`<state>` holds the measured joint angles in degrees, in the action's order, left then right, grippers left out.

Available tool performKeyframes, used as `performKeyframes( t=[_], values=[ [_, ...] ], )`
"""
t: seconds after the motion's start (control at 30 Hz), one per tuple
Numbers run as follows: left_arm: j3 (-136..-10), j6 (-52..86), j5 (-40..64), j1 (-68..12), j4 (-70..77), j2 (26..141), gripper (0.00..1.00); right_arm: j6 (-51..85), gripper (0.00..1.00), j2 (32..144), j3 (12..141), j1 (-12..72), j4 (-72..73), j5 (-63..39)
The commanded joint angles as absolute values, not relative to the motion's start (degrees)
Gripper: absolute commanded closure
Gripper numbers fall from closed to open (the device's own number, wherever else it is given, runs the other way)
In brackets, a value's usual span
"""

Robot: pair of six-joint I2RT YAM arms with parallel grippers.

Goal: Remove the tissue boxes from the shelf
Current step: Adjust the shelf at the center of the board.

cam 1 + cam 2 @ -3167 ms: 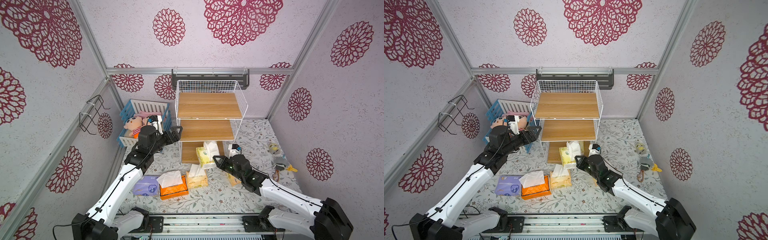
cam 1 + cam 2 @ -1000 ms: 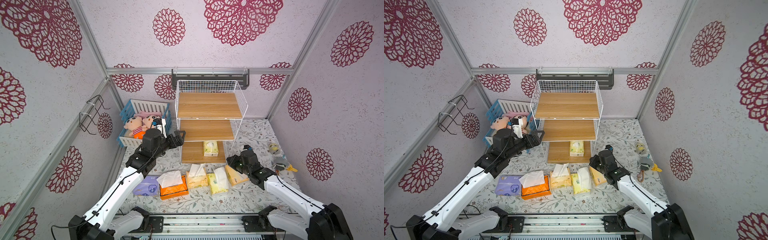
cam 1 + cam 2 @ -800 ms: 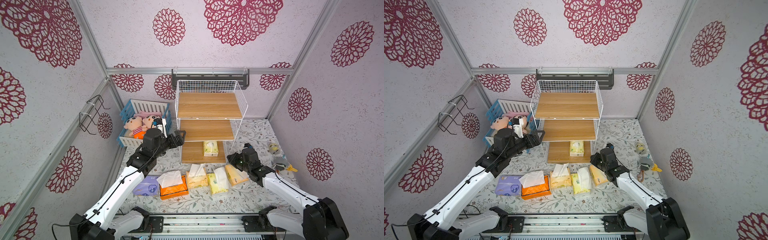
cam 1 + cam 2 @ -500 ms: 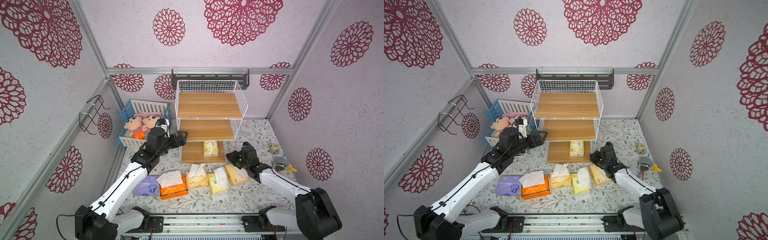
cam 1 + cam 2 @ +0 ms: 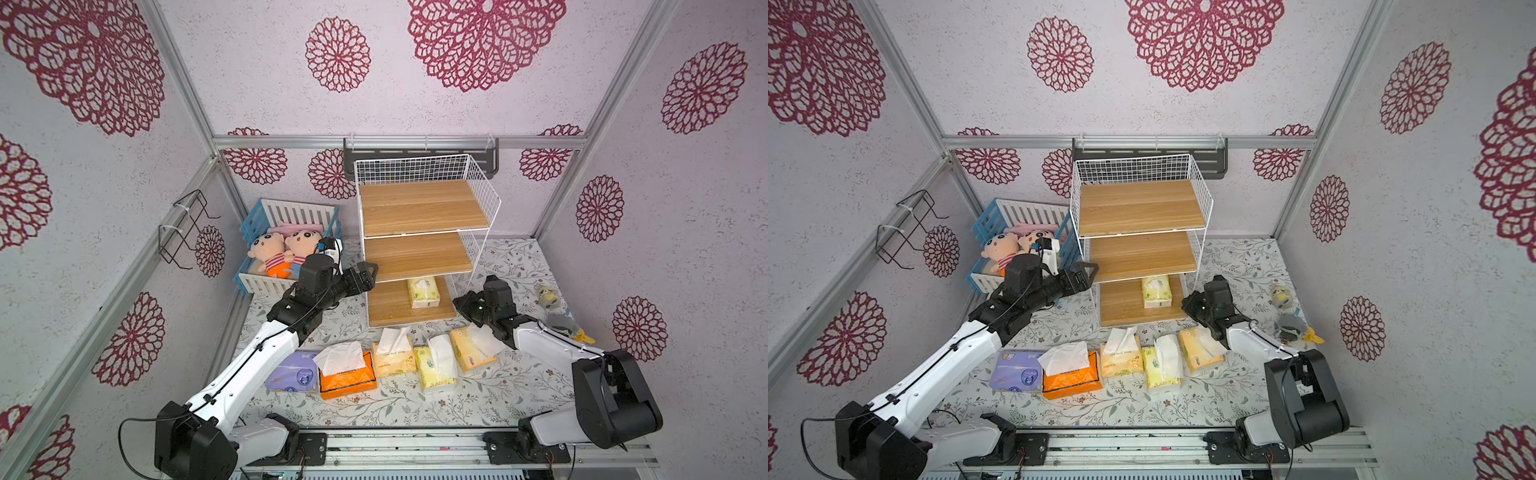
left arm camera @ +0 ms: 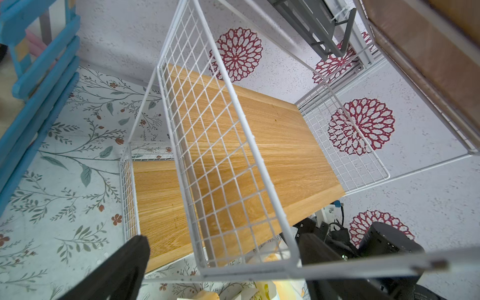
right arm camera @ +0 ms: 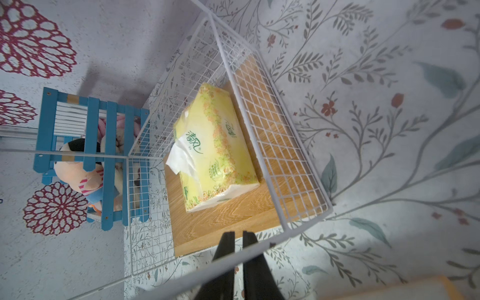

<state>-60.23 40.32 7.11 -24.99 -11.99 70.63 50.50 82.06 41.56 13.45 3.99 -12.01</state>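
Hard to see: wire rim crosses right gripper (image 7: 238,233) fingers, nearly together on nothing | left gripper (image 5: 368,275) spread wide, shelf (image 5: 419,257) side grid between its fingers | bottom board: 1 yellow tissue pack (image 7: 213,148) beyond right fingertips | blue-and-white slatted crate (image 5: 291,212): 2 plush dolls (image 5: 286,253)

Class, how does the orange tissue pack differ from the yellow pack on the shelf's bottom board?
The orange pack lies on the mat in front of the shelf; the yellow pack is on its bottom board. The orange pack has a big tuft of tissue sticking up; the yellow pack shows only a small one. Both are soft packs lying flat.
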Motion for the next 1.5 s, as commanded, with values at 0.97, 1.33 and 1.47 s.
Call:
performKeyframes(
  t=[0.97,1.33,1.47],
  values=[
    [-58.24,36.74,7.90,-25.76,-11.78,64.82,0.03,54.51,0.36,77.49,37.46,28.81,13.39,6.17],
    [-57.13,35.44,7.93,-25.75,-10.61,65.30,0.03,57.11,0.32,87.29,40.70,28.80,19.44,11.43],
    [-57.39,34.99,8.45,-25.76,-9.99,66.25,0.03,57.07,0.31,91.12,43.28,28.84,19.32,12.93]
  ],
)
